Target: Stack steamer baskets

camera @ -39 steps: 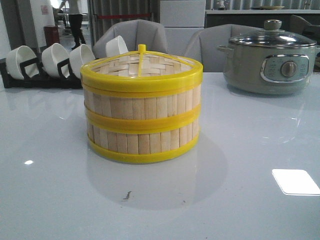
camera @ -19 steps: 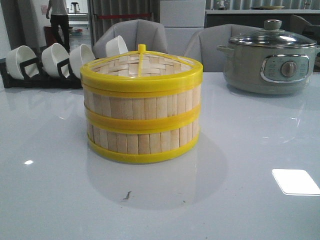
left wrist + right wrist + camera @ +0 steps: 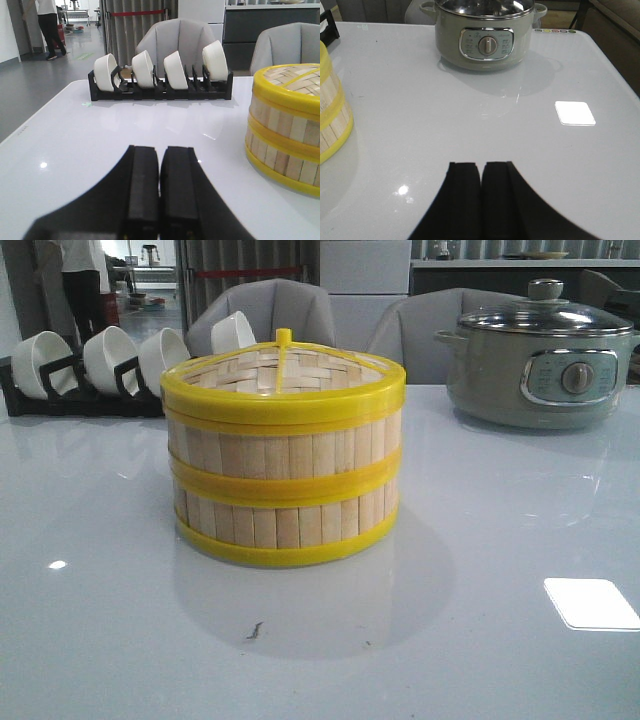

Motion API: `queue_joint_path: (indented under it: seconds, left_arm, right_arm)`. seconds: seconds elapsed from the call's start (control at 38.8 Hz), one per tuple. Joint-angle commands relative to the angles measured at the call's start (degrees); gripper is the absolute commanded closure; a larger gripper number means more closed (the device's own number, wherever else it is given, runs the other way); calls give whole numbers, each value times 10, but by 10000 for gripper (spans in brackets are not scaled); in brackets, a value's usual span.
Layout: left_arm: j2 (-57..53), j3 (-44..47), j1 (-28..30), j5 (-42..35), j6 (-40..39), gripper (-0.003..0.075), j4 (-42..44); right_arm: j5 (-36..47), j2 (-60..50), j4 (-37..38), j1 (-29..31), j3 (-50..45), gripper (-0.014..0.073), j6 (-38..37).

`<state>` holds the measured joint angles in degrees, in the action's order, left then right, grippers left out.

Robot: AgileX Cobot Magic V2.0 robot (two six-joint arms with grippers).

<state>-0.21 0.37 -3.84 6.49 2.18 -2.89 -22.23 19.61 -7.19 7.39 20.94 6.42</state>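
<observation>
Glossy white bench (image 3: 500, 540) under bright overhead light, with grey chairs (image 3: 262, 310) behind it and a person (image 3: 78, 285) standing far back in the room.

Steamer baskets (image 3: 285, 495): two tiers stacked one on the other, near the middle of the bench, pale vertical slats with yellow rims. Woven lid (image 3: 283, 375) sits on the upper tier, seated level, its small yellow knob upright. Stack stands alone, nothing touching it.

Rear left of the bench: black rack (image 3: 70, 395) holding four white bowls (image 3: 110, 358) on edge. Rear right: grey-green electric pot (image 3: 545, 365) with glass lid on, dial facing forward.

Left end effector (image 3: 159, 195): clenched, the two black fingers pressed together with nothing between them, low over the bench. The stack lies off to one side of it, well apart, no contact.

Right end effector (image 3: 481, 200): likewise clenched on nothing, fingers meeting along their length. Pot ahead of it, edge of the stack just visible at the side of its wrist view, apart from the fingers.

Neither arm appears in the front view.
</observation>
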Motion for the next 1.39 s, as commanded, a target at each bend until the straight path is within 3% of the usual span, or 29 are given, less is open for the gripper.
queue_joint_path:
  seconds: [0.0, 0.31, 0.62, 0.85, 1.37]
  left_arm:
    - [-9, 1, 1, -46, -1, 634, 0]
    - [-9, 1, 1, -47, -1, 634, 0]
    - [-9, 1, 1, -47, -1, 634, 0]
    - [-9, 1, 1, -47, -1, 634, 0]
    - [-9, 1, 1, -47, -1, 634, 0]
  right_arm:
    - [48, 3, 1, 3, 15, 529, 5]
    - [94, -24, 6, 1, -9, 529, 6]
    - [222, -123, -35, 1, -165, 529, 5]
    - [210, -216, -55, -1, -219, 529, 5]
    - [213, -214, -57, -1, -218, 529, 2]
